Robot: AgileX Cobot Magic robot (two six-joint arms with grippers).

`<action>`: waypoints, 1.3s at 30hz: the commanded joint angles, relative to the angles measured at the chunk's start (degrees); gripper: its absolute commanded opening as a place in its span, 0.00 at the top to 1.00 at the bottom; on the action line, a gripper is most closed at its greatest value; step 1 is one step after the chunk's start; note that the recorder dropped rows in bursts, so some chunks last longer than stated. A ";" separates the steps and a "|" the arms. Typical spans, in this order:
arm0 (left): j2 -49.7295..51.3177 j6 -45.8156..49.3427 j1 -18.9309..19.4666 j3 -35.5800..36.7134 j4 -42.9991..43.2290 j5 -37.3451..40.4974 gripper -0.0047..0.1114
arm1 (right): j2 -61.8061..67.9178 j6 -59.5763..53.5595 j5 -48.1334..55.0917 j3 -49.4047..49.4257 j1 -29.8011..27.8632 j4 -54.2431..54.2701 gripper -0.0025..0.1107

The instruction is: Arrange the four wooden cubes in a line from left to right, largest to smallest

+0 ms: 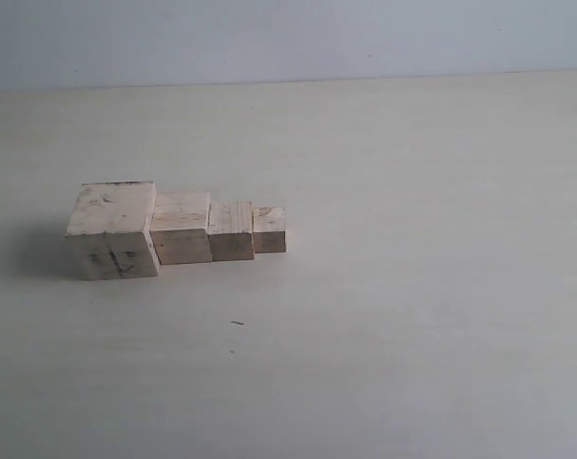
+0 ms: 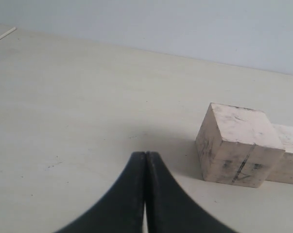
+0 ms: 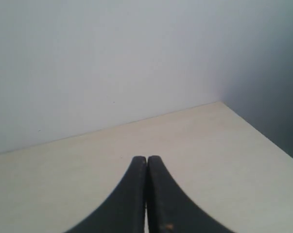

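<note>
Live from the table [image 1: 412, 316]: the four wooden cubes [image 1: 181, 241] sit in one touching row, left of centre. The scuffed largest cube [image 1: 113, 229] is at the left end, then the second cube [image 1: 181, 222], the third cube [image 1: 231, 230] and the smallest cube [image 1: 269, 229] on the right. That's the order asked for (job done, I'd judge). My left gripper [image 2: 145, 156] is clenched on nothing, near the largest cube but apart from it, probably so I don't nudge the row. My right gripper [image 3: 146, 159] is pressed together and empty too, facing the wall [image 3: 88, 58]. Nothing blocks the row; only a tiny dark speck [image 1: 237, 323] lies in front
</note>
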 commanded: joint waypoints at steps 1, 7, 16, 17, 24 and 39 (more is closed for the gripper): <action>-0.34 0.24 -0.33 0.22 -0.12 -0.30 0.96 | -11.27 -0.02 -2.88 8.03 -0.96 -0.02 0.98; -0.34 0.24 -0.33 0.22 -0.12 -0.30 0.96 | -20.86 -0.18 -2.02 10.12 -0.96 -0.02 0.98; -0.34 0.24 -0.33 0.22 -0.12 -0.30 0.96 | -21.78 -33.70 -5.90 17.52 -0.96 32.29 0.98; -0.34 0.24 -0.33 0.22 -0.12 -0.30 0.96 | -22.23 -33.80 -6.03 18.53 -0.96 32.29 0.98; -0.34 0.24 -0.33 0.22 -0.12 -0.30 0.96 | -26.91 -33.80 -5.67 22.54 -0.96 32.70 0.98; -0.34 0.24 -0.33 0.22 -0.12 -0.30 0.96 | -28.04 -34.49 7.52 22.54 -0.96 32.70 0.98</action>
